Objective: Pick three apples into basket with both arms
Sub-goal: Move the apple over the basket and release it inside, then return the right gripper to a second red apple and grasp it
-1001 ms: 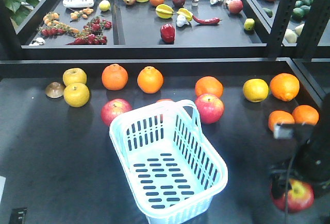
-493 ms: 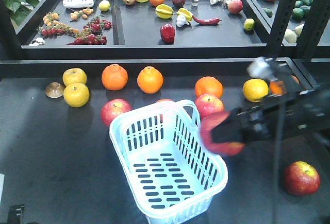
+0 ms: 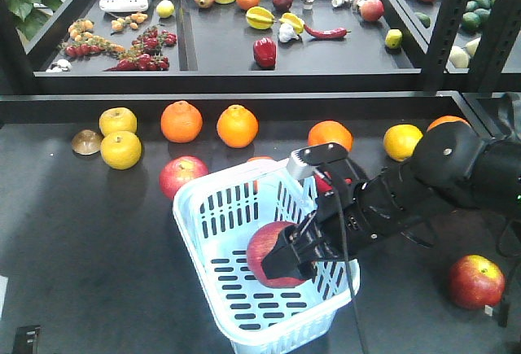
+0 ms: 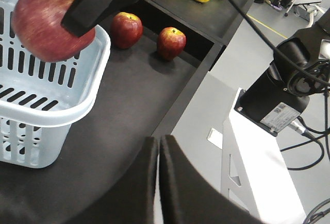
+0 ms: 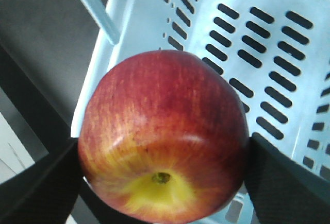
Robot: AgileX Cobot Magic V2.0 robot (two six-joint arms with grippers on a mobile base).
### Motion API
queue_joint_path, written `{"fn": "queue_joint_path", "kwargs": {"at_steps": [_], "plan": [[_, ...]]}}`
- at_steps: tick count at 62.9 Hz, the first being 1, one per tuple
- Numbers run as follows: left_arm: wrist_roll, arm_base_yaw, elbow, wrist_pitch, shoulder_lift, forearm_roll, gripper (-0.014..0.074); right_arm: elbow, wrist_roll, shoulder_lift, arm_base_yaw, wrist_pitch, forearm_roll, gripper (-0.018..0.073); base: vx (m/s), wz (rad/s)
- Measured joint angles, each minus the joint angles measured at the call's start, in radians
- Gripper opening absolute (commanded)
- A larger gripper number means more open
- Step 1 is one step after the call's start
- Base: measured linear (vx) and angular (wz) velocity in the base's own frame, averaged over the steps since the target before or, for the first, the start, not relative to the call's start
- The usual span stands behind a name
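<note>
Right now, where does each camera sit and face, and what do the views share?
Exterior front-facing: high on the robot's side, looking down across the table to the shelves; shows the right arm and right gripper.
Left wrist: behind the shut left gripper, looking over the table edge to the floor.
Right wrist: on the right arm, looking down between its fingers at the held apple.
Shared: all show that apple over the basket.
</note>
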Motion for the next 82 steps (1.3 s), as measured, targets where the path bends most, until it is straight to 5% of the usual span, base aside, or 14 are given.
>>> {"fn": "queue_joint_path", "kwargs": {"at_steps": [11,28,37,48,51,70,82], "plan": [[0.000,0.000,0.000,0.000,0.000,0.000,-0.0007,-0.001,-0.034,0.001,0.008,-0.035,-0.001,0.0728,0.00,0.00],[0.000,0.000,0.000,0.000,0.000,0.000,-0.0007,-0.003,-0.038,0.001,0.008,-0.075,0.002,0.0668,0.00,0.00],[0.000,0.000,0.000,0.000,0.000,0.000,-0.0007,-0.003,-0.038,-0.016,0.008,-0.062,0.002,0.0501,0.00,0.00],[0.000,0.000,0.000,0.011,0.000,0.000,-0.0007,-0.003,-0.014,-0.098,-0.016,-0.028,-0.028,0.0063,0.00,0.00],[0.000,0.000,0.000,0.018,0.000,0.000,-0.0007,-0.003,0.008,-0.127,-0.039,-0.025,-0.052,-0.0016,0.00,0.00],[0.000,0.000,0.000,0.026,0.000,0.000,-0.0007,-0.003,0.313,-0.218,-0.302,-0.010,-0.396,-0.0009,0.00,0.00],[0.000,0.000,0.000,0.027,0.000,0.000,-0.0007,-0.003,0.412,-0.201,-0.470,-0.015,-0.596,0.0036,0.00,0.00]]}}
